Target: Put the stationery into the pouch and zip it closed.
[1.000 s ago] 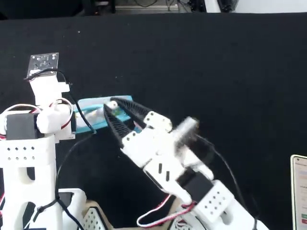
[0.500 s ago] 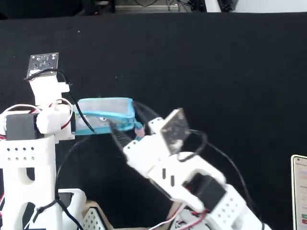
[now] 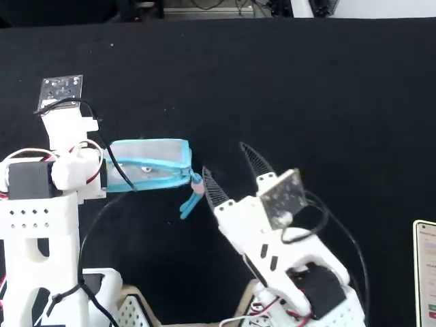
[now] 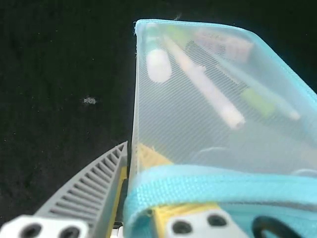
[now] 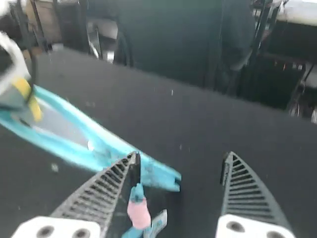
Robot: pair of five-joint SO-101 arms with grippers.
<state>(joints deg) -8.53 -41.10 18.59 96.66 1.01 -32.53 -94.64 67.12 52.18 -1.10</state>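
Lying inside the pouch [image 4: 173,144]: pens [image 4: 203,84]

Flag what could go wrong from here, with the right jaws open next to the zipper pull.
1. The right gripper has its jaws open with the pink zipper pull close by one jaw, not centred in the gap; closing now may miss it or just nudge it.
2. The left gripper clamps the pouch at its far end alone, so a hard tug on the zip could drag or twist the pouch out of that hold.
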